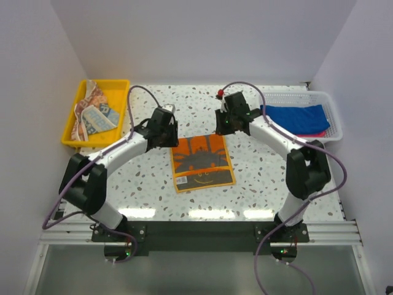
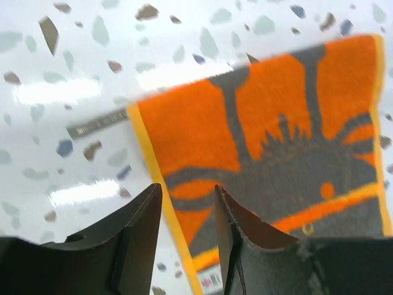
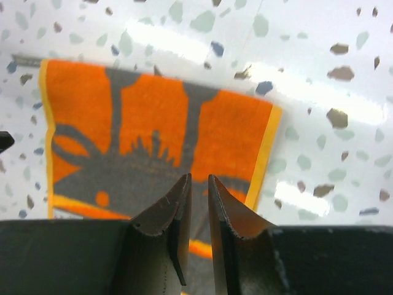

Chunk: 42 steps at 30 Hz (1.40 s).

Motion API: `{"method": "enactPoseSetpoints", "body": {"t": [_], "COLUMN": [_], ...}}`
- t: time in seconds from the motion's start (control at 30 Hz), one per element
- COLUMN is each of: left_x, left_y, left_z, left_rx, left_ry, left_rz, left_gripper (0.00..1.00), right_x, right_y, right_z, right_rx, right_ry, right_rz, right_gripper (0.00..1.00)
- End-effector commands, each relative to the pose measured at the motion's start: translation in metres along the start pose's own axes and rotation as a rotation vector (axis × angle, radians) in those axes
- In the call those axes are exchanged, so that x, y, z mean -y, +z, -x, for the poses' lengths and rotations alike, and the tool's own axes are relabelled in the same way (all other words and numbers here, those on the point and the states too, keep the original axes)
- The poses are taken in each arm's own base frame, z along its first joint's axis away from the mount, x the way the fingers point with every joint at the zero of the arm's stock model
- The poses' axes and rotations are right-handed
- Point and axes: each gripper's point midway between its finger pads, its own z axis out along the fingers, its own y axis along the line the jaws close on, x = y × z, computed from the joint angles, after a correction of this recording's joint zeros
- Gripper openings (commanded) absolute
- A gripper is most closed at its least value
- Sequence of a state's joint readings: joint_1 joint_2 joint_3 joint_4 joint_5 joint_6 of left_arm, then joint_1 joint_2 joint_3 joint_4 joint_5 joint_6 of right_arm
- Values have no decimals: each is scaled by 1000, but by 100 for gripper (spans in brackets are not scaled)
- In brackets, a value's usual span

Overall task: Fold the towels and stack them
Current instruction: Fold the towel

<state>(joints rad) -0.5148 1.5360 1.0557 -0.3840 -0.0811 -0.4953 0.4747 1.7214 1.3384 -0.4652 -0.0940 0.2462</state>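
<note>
the table (image 1: 264, 178) lies bare on both sides of the flat orange towel (image 1: 202, 163) and in front of it, so low passes fit there. the left gripper (image 1: 167, 136) and right gripper (image 1: 224, 126) hang over the towel's far corners, with open table between them. the yellow tray (image 1: 67, 140) blocks the far left and the white mesh basket (image 1: 334, 120) the far right. walls (image 1: 202, 37) close both sides and the back.
</note>
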Motion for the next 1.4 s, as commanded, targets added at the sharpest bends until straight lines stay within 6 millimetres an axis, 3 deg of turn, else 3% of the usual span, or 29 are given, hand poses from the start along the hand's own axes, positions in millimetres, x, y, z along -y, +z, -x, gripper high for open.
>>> {"method": "enactPoseSetpoints", "body": {"t": [0.0,0.1,0.2,0.3,0.4,0.53,0.73,0.9,0.93,1.0,1.07,1.37], "left_x": [-7,-14,-26,-31,-36,-31,-31,-48,-42,-44,-38,-29], "left_y": [25,49,75,84,83,66,48,59,59,63,64,75], "left_z": [31,37,25,17,15,39,77,71,74,71,69,57], "left_rx": [38,17,-35,-56,-62,-20,77,-9,-11,-35,-32,-73], "left_ry": [64,91,98,93,105,161,378,528,539,572,624,702], "left_rz": [1,45,93,104,123,114,88,25,-19,-64,-126,-226], "left_gripper": [44,43,41,39,39,45,60,69,69,71,72,74], "right_x": [14,20,31,42,50,52,59,64,68,67,66,60], "right_y": [29,53,75,86,85,68,47,49,54,56,62,73], "right_z": [20,28,18,5,-1,4,26,35,24,27,15,3], "right_rx": [23,30,-10,-41,-59,-78,-121,-163,-213,-230,-287,-353], "right_ry": [-32,-27,-14,-13,-38,-137,-397,-483,-512,-546,-575,-634], "right_rz": [-44,-50,-69,-92,-110,-108,-61,38,56,84,128,231], "right_gripper": [21,21,20,20,20,24,44,52,52,52,52,51]}}
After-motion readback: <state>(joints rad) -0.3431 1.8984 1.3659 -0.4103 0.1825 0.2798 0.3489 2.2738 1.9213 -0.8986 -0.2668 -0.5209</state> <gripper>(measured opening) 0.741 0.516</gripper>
